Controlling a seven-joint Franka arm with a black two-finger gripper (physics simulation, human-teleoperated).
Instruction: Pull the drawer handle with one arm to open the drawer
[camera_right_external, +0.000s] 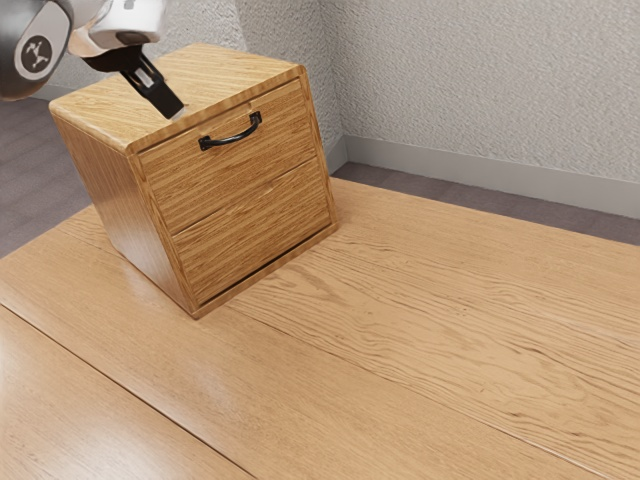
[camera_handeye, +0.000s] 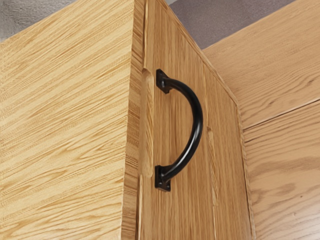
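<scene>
a small oak-grain drawer cabinet (camera_right_external: 120, 200) stands on the wooden table (camera_right_external: 420, 340), and everything here is placed from that cabinet. its upper drawer (camera_right_external: 255, 165) carries the task's thing, a black bow-shaped drawer handle (camera_right_external: 230, 132), fixed high on the drawer front just under the cabinet's top board. below it sits a lower drawer (camera_right_external: 260, 232) with no handle that i can see. both fronts look flush with the cabinet's frame, so the upper drawer reads as shut and nothing of the opening is done.

the step in hand looks like the approach. the black gripper (camera_right_external: 172, 105) hangs over the cabinet's top board, close to its front edge and just above and behind the handle, apart from it. whether it is open or closed i cannot tell from this angle. in the wrist view the handle (camera_handeye: 192, 125) shows clearly against the drawer front (camera_handeye: 220, 165), with a gap between its bow and the wood.

the next move, as i judge it, calls for carrying the hand forward past the cabinet's front edge and down to handle height, closing around the bow across its thin bar, then pulling straight out from the cabinet's front, in line with the drawer's travel, so that the light cabinet is not dragged or tipped.

no brand, label or writing can be read on the cabinet; the arm's joint cap (camera_right_external: 36, 52) above the cabinet bears a round pale emblem without legible letters.
</scene>
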